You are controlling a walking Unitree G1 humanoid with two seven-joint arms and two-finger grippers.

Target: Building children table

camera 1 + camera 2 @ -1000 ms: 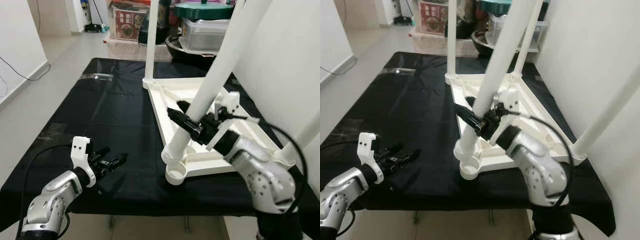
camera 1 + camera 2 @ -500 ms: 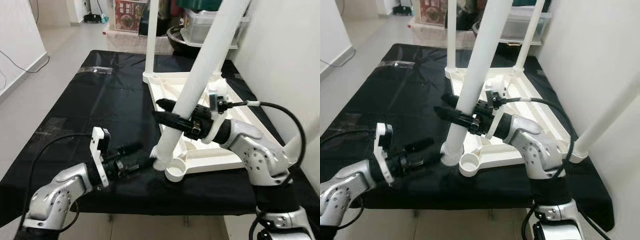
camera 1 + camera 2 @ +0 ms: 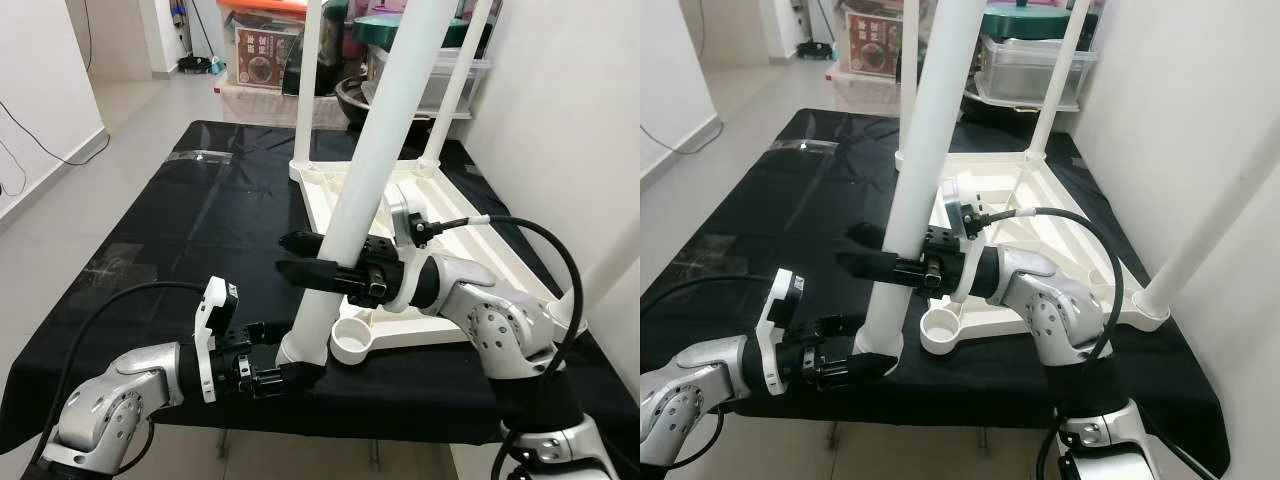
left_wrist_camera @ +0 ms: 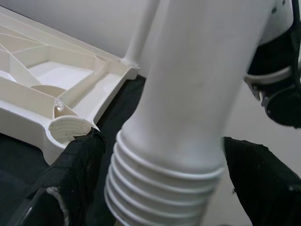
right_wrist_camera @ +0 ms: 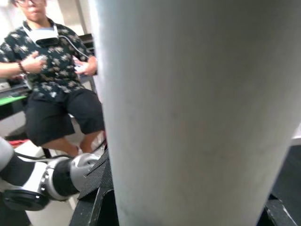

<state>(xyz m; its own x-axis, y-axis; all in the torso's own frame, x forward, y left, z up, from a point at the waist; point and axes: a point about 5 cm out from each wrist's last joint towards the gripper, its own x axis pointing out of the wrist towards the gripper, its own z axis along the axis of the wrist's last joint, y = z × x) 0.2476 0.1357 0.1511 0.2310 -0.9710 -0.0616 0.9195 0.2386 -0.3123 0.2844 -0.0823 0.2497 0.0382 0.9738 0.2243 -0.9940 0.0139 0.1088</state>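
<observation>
The leg (image 3: 372, 170) stands centre frame, its threaded end just beside the tabletop's (image 3: 480, 262) empty corner socket. It looks light, stiff and slick, so keep your holds low: right gripper (image 3: 300, 258) clenched mid-shaft, left gripper (image 3: 283, 368) grasping the base above the desk (image 3: 200, 230).

open black cloth (image 3: 200, 215) lies left of the upturned tabletop (image 3: 455, 230); its upright legs (image 3: 305, 85) crowd the right.
</observation>
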